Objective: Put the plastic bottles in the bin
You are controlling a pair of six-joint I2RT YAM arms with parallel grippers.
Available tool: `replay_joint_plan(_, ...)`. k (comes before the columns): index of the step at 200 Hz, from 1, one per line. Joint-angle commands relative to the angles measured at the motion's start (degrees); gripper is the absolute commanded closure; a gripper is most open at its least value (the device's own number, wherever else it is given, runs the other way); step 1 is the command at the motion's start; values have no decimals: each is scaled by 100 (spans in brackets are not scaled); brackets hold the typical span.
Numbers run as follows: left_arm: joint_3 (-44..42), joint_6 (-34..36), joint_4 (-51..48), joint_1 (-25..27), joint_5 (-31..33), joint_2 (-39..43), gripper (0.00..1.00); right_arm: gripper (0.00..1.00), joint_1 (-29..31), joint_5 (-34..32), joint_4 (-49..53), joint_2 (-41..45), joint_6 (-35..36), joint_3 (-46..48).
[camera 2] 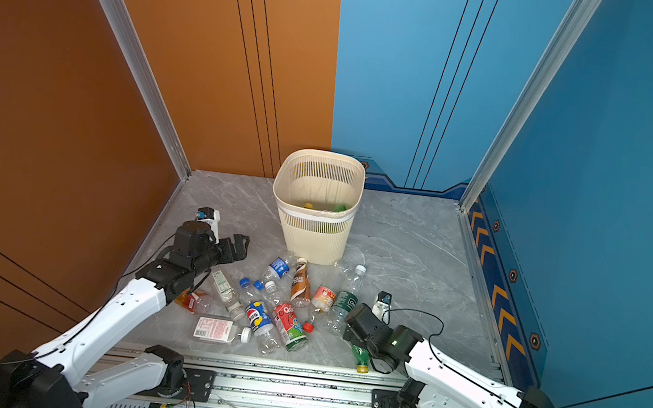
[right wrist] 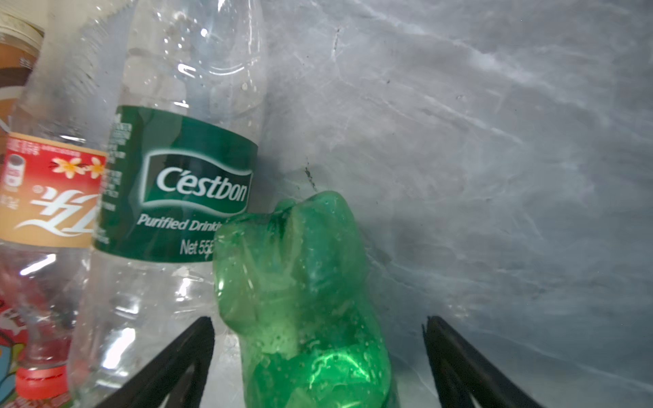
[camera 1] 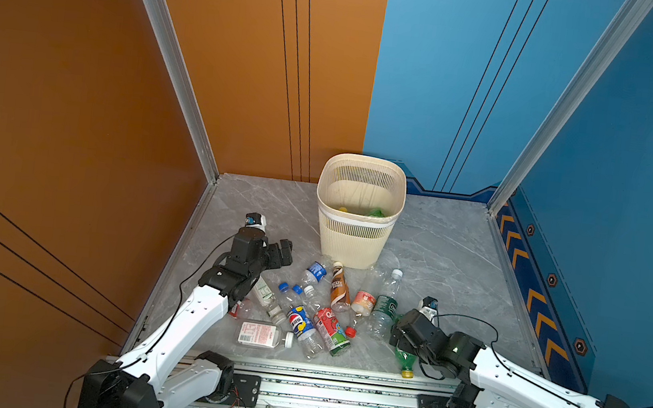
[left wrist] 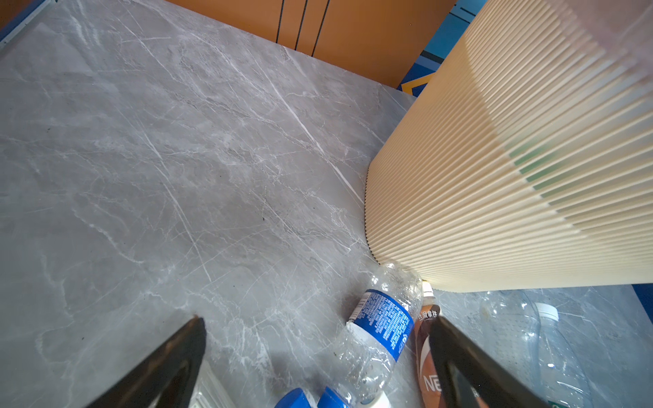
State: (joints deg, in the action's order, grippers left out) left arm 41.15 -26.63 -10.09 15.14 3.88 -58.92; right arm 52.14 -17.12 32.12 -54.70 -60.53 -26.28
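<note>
The cream ribbed bin point(camera 1: 355, 233) point(camera 2: 313, 228) point(left wrist: 494, 176) stands at the back middle, with a green bottle point(camera 1: 376, 212) inside. Several plastic bottles lie in front of it. My left gripper point(camera 1: 284, 250) point(left wrist: 318, 319) hangs open and empty above a blue-labelled clear bottle point(camera 1: 316, 273) point(left wrist: 381, 325) and a brown bottle point(left wrist: 425, 353). My right gripper point(camera 1: 397, 338) point(right wrist: 318, 318) is low at the front right. Its jaws stand open on either side of a crumpled green bottle point(camera 1: 405, 360) point(right wrist: 300, 300), with a gap on each side. A green-labelled clear bottle point(right wrist: 176, 183) lies beside it.
The grey marble table point(camera 1: 457, 249) is walled by orange point(camera 1: 72, 142) and blue point(camera 1: 630, 206) panels with aluminium corner posts. A metal rail point(camera 1: 317, 384) carrying both arm bases runs along the front edge. A flat clear bottle point(camera 1: 259, 334) lies near the front left.
</note>
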Motion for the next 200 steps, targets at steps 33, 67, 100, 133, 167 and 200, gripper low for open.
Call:
replay_joint_plan(33,34,-8,-226,-99,-80,151,1,24,-1,-389,-373,-444,-54,-8)
replay_joint_plan(67,39,-15,-224,-125,-102,124,1,31,-85,-543,-359,-375,-127,16)
replay_joint_plan(100,37,-26,-249,-143,-120,73,1,35,-279,-677,-183,1,-104,31)
replay_joint_plan(133,-18,-55,-246,-160,-115,38,1,38,-645,-796,181,720,123,-93)
replay_joint_plan(167,-34,-117,-278,-169,-142,12,0,40,-1258,-907,677,1466,864,-736)
replay_joint_plan(200,-128,-184,-271,-184,-159,67,0,42,-2024,-846,567,1520,1890,-1708)
